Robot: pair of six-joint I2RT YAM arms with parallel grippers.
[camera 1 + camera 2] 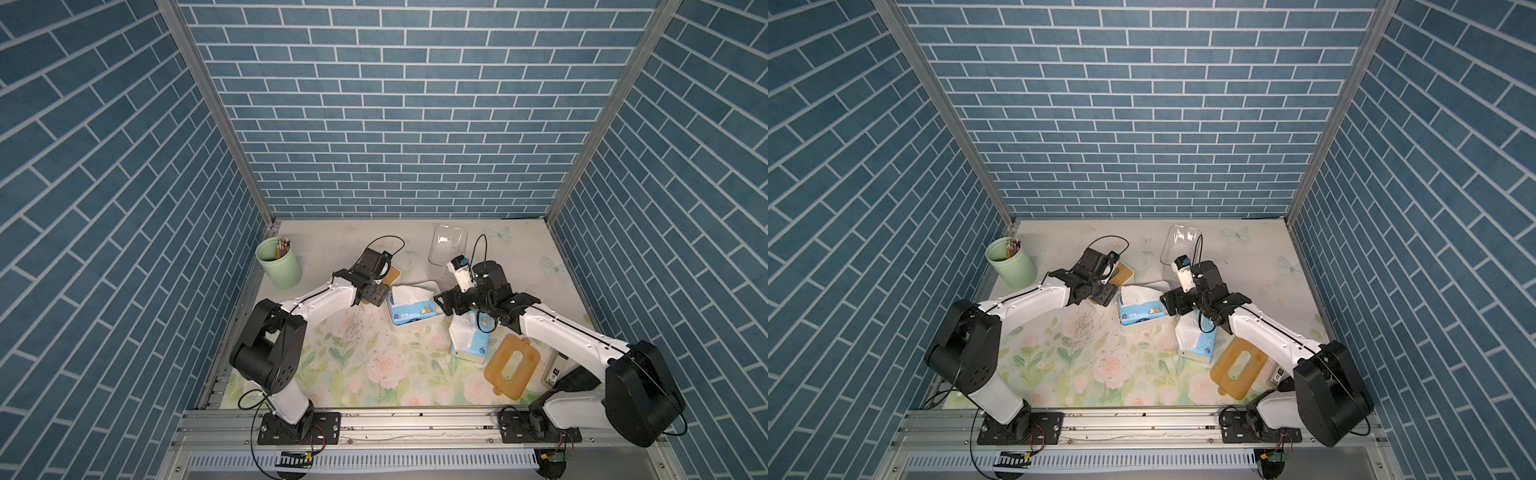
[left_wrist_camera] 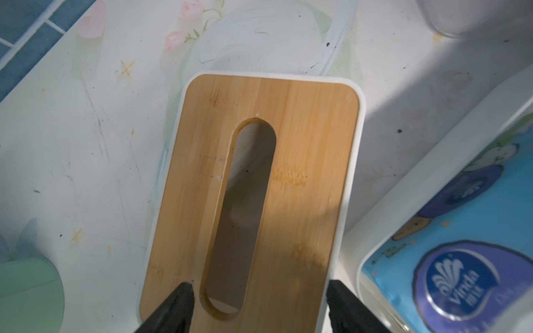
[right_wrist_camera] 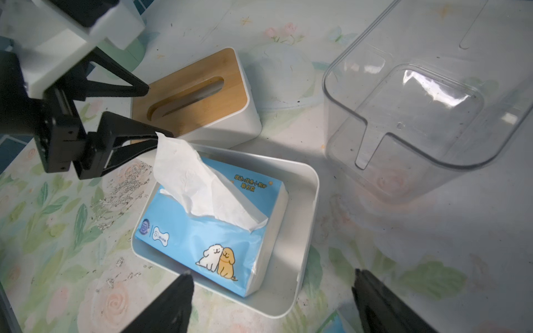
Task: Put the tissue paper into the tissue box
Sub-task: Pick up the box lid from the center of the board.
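Right wrist view showed you the tissue pack (image 3: 207, 239) lying inside the open white tissue box (image 3: 302, 219), blue wrapper up and a little askew. One white sheet (image 3: 196, 184) stood up out of its slot. That box had no lid on it. Your right gripper (image 3: 271, 276) hung beside it with the jaws spread wide and nothing between them.

Your left gripper (image 3: 158, 112) was spread and empty too. It hung over a second box (image 3: 236, 124) that stood just beside the open one and wore a wooden lid (image 3: 207, 69). The tip of the sheet reached up to one finger of that gripper, but you could not tell from this angle whether they touched. In the left wrist view one of its fingers (image 2: 178, 305) stood over the wood and the other stood at the second box's white rim.

In both top views the open box sat between your two grippers. A spare pack (image 1: 471, 343) lay on the flowered table (image 1: 353, 374) under your right arm, just beside the open box, with a loose lid (image 1: 496, 368) next to it. A clear tub (image 1: 446, 245) sat farther back, and a green cup (image 1: 278, 264) of pencils stood by the left wall.
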